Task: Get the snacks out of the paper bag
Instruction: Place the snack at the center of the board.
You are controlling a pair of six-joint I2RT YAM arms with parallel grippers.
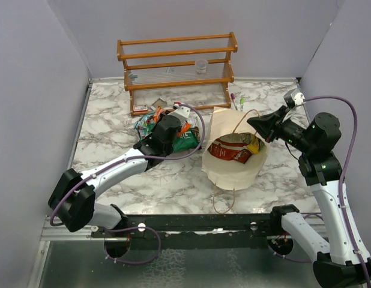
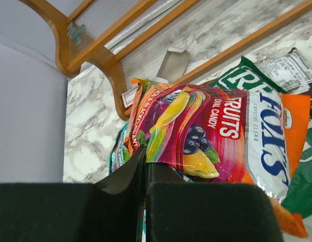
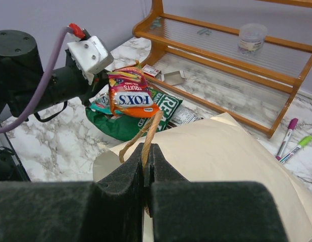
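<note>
The cream paper bag lies on the marble table with its mouth open toward the front. A red-orange packet and a yellow packet show inside it. My right gripper is shut on the bag's tan loop handle, above the bag's side. My left gripper is to the left of the bag, over a pile of snacks. It is shut on the edge of a purple and orange fruit candy packet, which stands upright in the right wrist view. A dark green packet lies under it.
A wooden slatted rack stands at the back with a small clear cup on it. Two pens lie behind the bag. A small box lies by the rack's left foot. Grey walls close in left, right and back.
</note>
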